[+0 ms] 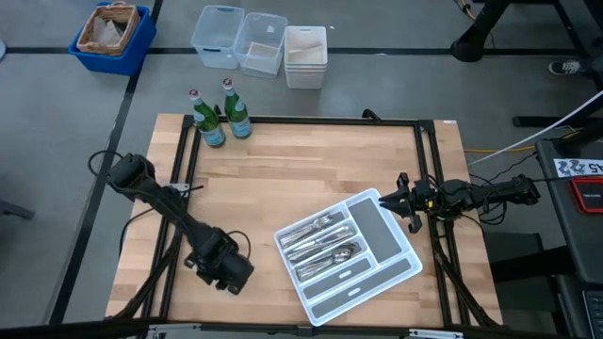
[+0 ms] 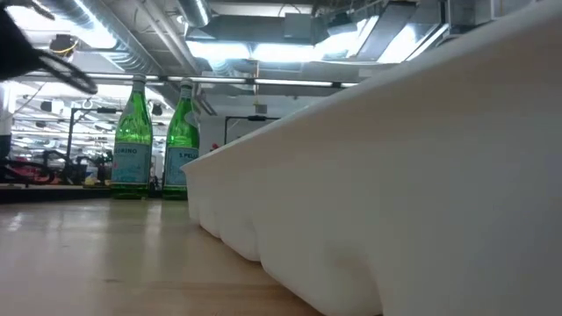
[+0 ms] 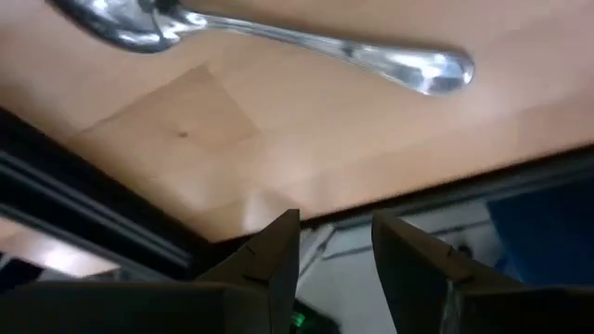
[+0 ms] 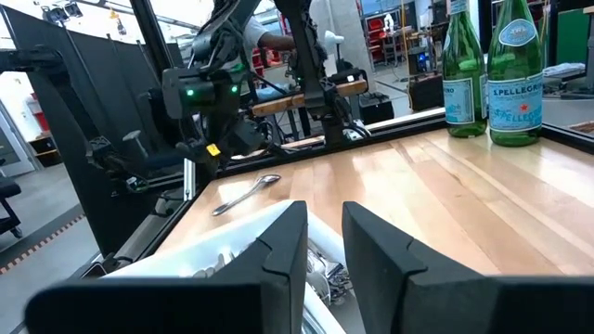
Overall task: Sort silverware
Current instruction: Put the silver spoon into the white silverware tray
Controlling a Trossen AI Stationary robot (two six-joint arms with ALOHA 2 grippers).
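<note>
Left jaws (image 1: 229,275): parted with a narrow gap, holding nothing, low over the bench's near-left part, close to its front edge.
Spoon (image 3: 278,37): lies loose on the bare wood just beside the left jaws, near the black frame rail at the bench's rim.
Right jaws (image 1: 403,200): parted a little, empty, at the tray's far-right corner, beside the right edge.
Tray (image 1: 391,247): white, divided, set askew on the near-right part of the bench.
Silverware (image 1: 320,243): most pieces lie in the tray's left compartments; the right ones look bare.
Open room: wide bare wood across the bench (image 1: 301,169) middle.
Bottles (image 1: 221,115): two green, upright, at the far-left corner.
Floor bins (image 1: 259,42): beyond the far edge.
</note>
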